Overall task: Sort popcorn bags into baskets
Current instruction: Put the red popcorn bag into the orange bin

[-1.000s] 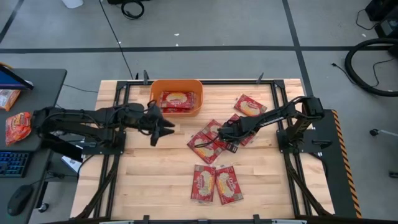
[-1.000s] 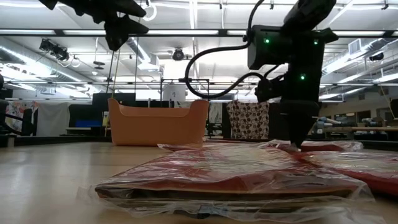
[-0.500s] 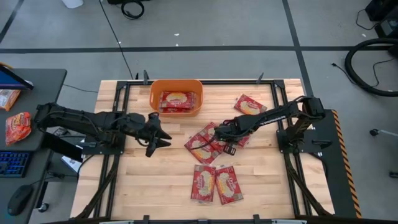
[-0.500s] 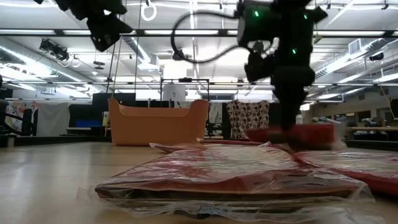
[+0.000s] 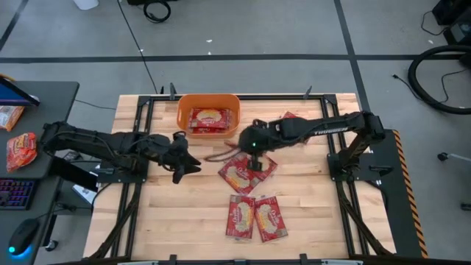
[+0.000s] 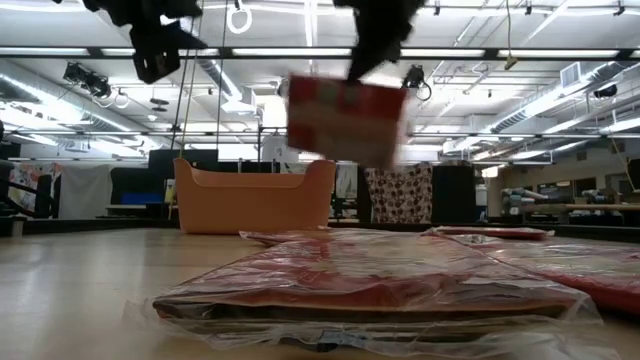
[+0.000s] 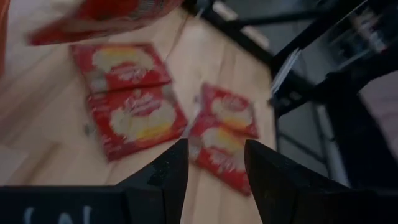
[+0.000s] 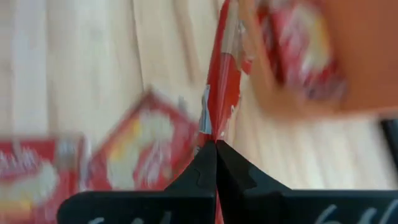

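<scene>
The right gripper [image 8: 214, 146] is pinching one popcorn bag [image 6: 345, 118] by its edge, dangling it clear of the table at about five o'clock from the orange basket [image 5: 209, 98], which is already holding packets. The left gripper [image 5: 193, 163] is hovering at seven o'clock from the basket, its fingers parted and carrying nothing. With such a thin edge grip, the swinging bag is risking slipping out or catching the rim and landing short
</scene>
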Robot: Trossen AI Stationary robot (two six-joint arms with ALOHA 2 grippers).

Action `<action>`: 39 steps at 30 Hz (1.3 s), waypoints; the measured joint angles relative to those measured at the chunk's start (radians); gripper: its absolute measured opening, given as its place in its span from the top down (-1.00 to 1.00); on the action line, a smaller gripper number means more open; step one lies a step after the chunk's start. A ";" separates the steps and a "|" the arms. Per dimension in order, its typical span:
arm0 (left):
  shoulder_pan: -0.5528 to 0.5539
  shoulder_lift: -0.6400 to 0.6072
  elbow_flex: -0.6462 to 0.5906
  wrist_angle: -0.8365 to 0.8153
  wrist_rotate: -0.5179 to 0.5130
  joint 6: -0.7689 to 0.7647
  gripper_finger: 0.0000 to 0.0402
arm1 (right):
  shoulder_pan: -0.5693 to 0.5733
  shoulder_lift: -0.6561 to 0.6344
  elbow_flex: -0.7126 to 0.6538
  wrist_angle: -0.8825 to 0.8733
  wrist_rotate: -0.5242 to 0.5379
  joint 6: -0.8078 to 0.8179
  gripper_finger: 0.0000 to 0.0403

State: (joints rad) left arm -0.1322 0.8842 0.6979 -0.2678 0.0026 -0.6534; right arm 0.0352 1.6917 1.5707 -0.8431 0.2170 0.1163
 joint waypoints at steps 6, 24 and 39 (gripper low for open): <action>0.000 -0.104 0.000 0.109 0.031 -0.073 0.20 | -0.043 0.013 0.137 0.081 0.047 -0.079 0.99; 0.000 -0.165 0.001 0.489 -0.061 -0.063 0.20 | -0.272 0.361 0.440 0.229 -0.062 -0.326 0.99; 0.001 -0.149 0.000 0.297 -0.210 -0.127 0.15 | -0.331 0.447 0.468 0.001 -0.221 -0.265 0.44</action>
State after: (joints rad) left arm -0.1310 0.7348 0.6975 0.0291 -0.2076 -0.7803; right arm -0.2963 2.1387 2.0388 -0.8424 -0.0040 -0.1483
